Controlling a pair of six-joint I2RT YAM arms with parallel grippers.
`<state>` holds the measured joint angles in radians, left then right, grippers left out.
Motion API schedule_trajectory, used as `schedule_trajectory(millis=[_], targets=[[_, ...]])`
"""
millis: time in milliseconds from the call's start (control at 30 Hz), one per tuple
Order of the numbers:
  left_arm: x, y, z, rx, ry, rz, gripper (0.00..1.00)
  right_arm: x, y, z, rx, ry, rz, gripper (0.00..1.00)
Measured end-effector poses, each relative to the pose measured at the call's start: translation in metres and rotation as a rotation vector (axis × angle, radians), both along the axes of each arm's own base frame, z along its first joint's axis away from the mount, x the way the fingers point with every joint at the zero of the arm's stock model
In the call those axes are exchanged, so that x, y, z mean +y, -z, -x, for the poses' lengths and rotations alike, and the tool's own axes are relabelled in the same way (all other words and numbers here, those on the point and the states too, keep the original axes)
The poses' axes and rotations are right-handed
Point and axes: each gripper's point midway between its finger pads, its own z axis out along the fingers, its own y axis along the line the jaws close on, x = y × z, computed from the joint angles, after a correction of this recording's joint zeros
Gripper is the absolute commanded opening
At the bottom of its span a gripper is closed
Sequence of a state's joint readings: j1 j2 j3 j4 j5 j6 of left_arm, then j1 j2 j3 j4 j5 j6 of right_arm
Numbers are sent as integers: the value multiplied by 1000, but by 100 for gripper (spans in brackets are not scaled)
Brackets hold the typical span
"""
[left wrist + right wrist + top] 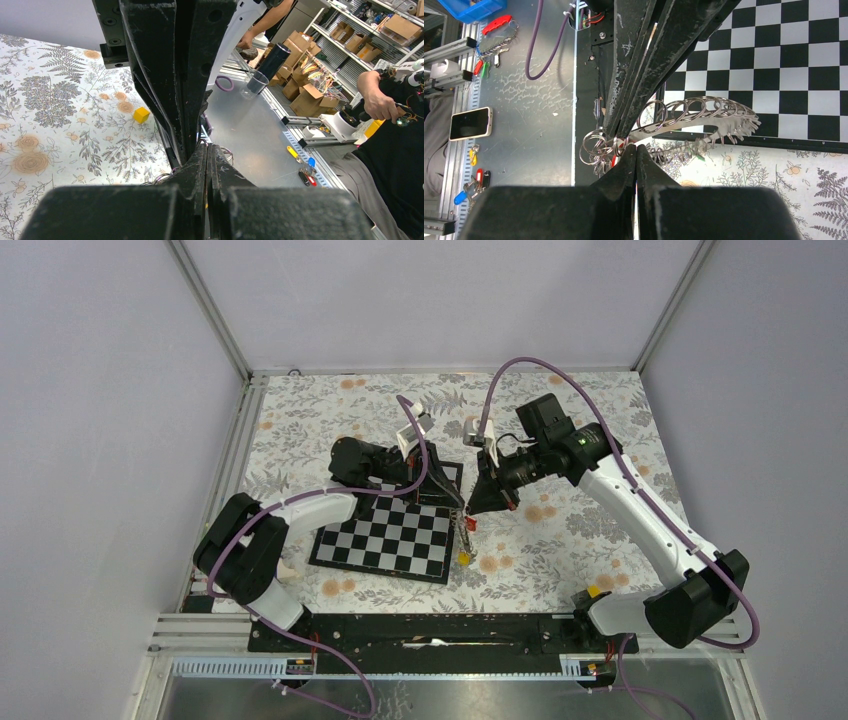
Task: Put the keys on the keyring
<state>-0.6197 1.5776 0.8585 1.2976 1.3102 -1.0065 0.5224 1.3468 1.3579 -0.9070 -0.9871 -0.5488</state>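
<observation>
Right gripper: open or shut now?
Shut. Right wrist view shows the black right gripper with tips pressed together; whether they pinch anything, cannot tell.

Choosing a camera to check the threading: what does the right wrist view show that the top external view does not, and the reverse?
Only the right wrist: small wire rings strung along the large grey coiled metal keyring, and a dark-screened smartphone. Only the top external: the left arm and right arm whole, and a small yellow block. Both: the black-and-white chessboard and the shut right pincer.
</observation>
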Motion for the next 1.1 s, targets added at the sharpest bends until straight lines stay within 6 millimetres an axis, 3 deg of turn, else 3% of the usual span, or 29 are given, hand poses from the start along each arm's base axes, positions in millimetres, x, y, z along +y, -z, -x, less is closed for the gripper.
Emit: schedule_trajectory(millis=[133,267,1100], targets=[[0,0,0,0,0,0,0,-1,1,-1,-10,3,6,20],[0,-1,0,5,2,1,0,-5,-1,-4,-36,21,10,28],[-1,0,0,18,2,6,0,-10,-14,0,-56,22,-29,33]])
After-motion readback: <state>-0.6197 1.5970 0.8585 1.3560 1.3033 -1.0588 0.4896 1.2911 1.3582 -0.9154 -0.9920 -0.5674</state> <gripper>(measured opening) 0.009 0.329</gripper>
